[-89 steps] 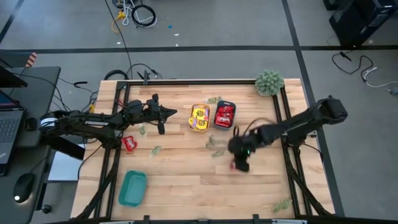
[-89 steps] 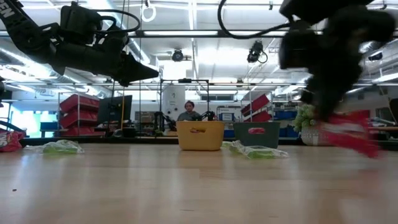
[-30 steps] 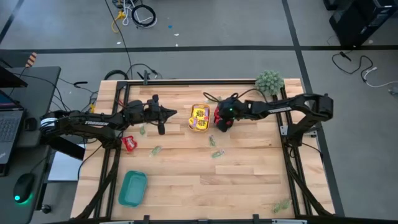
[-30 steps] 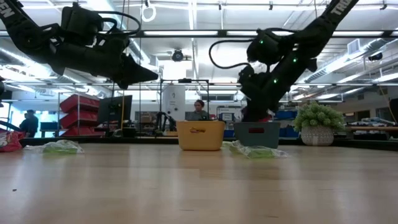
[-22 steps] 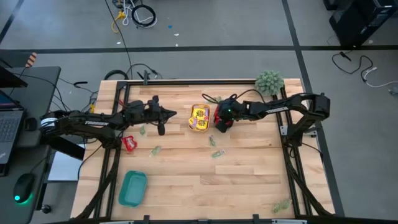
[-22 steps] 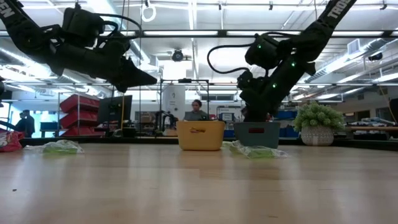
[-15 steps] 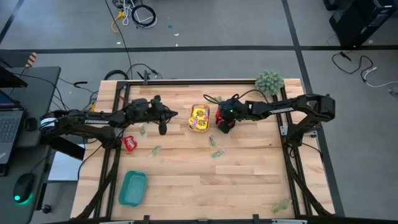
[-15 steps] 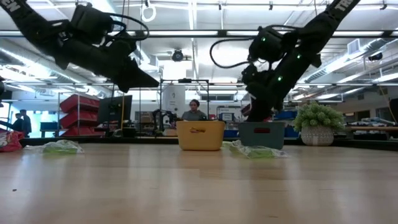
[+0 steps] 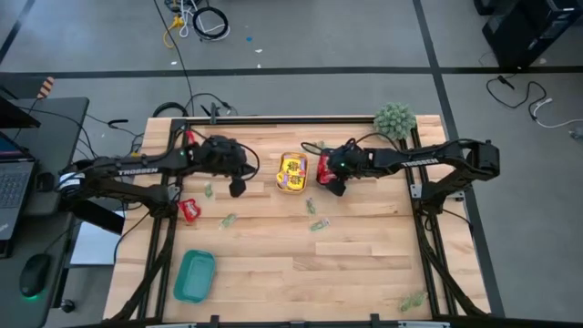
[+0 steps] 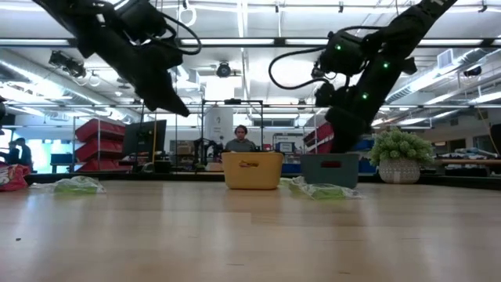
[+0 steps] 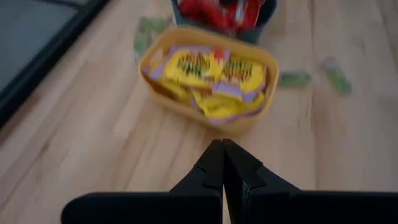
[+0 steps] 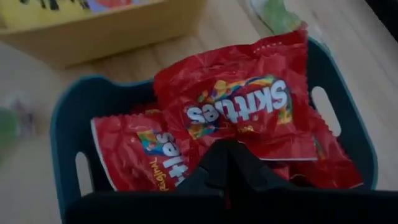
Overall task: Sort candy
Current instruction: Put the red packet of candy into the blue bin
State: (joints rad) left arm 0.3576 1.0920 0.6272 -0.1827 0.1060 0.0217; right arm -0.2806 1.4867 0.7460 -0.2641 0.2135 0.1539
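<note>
From above, the right gripper (image 9: 333,181) hangs over the near edge of the blue tray (image 9: 329,160), which holds red packets (image 9: 325,167), with the yellow tray (image 9: 292,173) full of yellow packets just beside it; the left gripper (image 9: 237,187) hovers to the yellow tray's left, and a loose red packet (image 9: 189,210) lies near the table's left side, pale green pieces (image 9: 315,223) are scattered below the trays, and an empty teal tray (image 9: 194,275) sits toward the front left. At table height, both arms hang above the wood, and green pieces (image 10: 324,190) lie just in front of the trays. The left wrist view shows its fingers (image 11: 214,168) pressed together with nothing between them, pointing at the yellow tray (image 11: 249,121). The right wrist view shows its fingers (image 12: 227,163) also closed and empty, just over the red packets (image 12: 239,115) piled in the blue tray (image 12: 62,146). The drop into the blue tray looks finished, so the step in hand is likely the retreat: lift straight up so the closed tips do not drag a packet over the rim, then spread the fingers before reaching a loose sweet, and come down on a flat green piece from directly above, since it offers little to pinch.
</note>
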